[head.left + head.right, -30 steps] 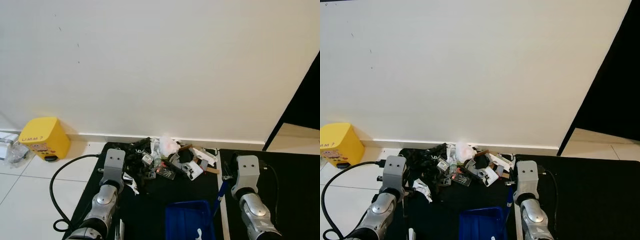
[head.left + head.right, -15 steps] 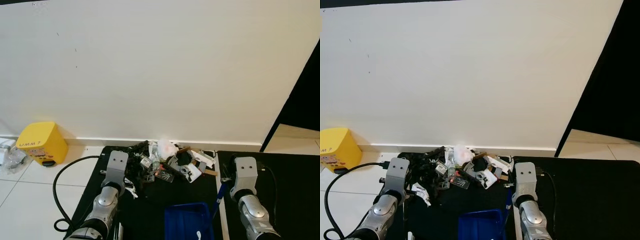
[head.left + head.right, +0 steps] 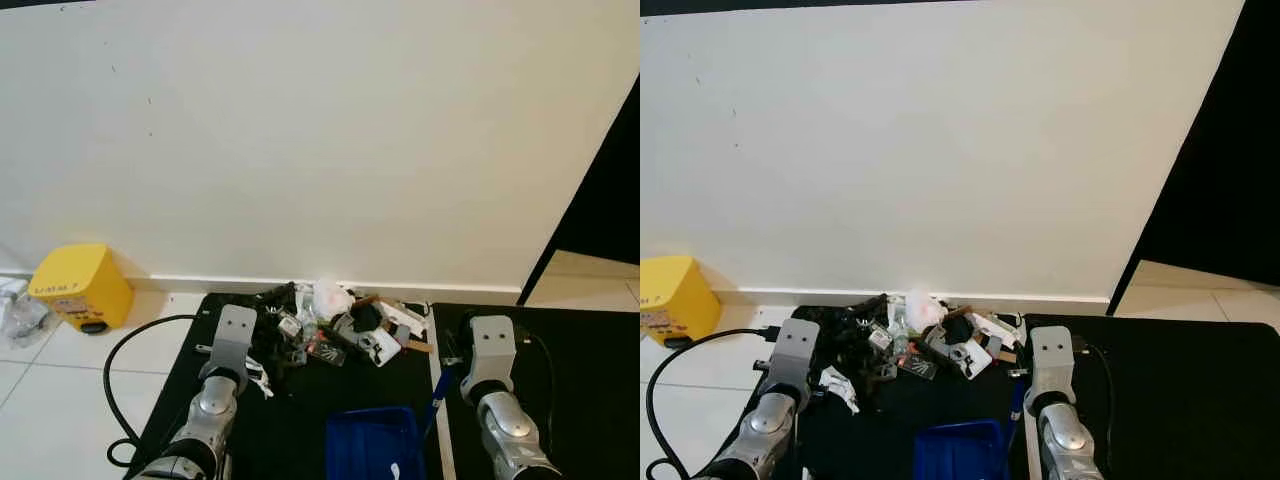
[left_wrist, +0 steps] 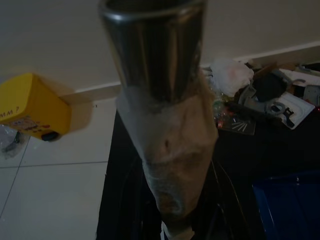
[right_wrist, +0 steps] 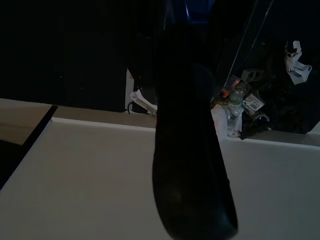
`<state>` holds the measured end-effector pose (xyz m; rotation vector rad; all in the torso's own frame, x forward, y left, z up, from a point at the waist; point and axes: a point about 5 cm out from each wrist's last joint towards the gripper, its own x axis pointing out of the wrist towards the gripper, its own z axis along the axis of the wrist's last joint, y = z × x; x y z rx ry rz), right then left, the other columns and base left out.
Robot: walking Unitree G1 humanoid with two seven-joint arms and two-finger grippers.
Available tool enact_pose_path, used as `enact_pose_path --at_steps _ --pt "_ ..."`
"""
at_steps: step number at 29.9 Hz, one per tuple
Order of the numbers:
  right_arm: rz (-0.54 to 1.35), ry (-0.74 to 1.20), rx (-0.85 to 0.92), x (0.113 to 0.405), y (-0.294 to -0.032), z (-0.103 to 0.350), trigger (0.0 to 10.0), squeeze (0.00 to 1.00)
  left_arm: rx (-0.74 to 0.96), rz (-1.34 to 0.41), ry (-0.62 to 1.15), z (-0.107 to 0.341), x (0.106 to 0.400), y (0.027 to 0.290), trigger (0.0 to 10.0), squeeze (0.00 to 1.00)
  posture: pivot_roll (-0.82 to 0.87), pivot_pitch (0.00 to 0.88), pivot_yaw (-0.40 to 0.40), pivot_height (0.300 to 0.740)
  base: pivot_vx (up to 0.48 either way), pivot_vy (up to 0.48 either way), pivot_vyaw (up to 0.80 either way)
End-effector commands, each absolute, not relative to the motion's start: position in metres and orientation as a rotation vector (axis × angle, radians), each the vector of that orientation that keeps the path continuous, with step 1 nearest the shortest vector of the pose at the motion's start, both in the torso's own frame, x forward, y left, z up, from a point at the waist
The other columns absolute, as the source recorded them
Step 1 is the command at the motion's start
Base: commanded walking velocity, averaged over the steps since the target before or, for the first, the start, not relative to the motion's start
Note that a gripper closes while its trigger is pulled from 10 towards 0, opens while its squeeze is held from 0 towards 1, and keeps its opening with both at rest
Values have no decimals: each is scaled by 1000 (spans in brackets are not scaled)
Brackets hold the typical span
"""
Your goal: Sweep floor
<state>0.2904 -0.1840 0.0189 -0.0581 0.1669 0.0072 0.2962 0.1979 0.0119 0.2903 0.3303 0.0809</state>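
Blue dustpan (image 3: pixel 372 445) near, litter pile (image 3: pixel 335 325) far by wall, unmoved; camera tilted up slightly. Claw states: each holding a handle.

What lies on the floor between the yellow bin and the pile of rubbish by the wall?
In the left eye view, between the yellow bin and the rubbish pile: bare white tile, a black cable, then the black mat's edge.

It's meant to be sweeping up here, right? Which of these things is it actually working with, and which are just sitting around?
Part of the sweeping:
- pile of litter on the black mat by the wall
- blue dustpan in front of the pile
- metal handle seen from the left wrist

Just lying about:
- yellow box
- clear plastic bag
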Motion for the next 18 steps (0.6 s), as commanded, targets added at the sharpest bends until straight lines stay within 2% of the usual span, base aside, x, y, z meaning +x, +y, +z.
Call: enact_pose_path --at_steps 1,18 --pt "1 230 -65 282 -186 7 10000 0 348 111 389 5 288 213 10000 0 -30 92 50 740 0 0 0" --pt "19 231 -62 282 -182 7 10000 0 399 117 382 6 288 215 10000 0 -42 94 55 740 0 0 0"
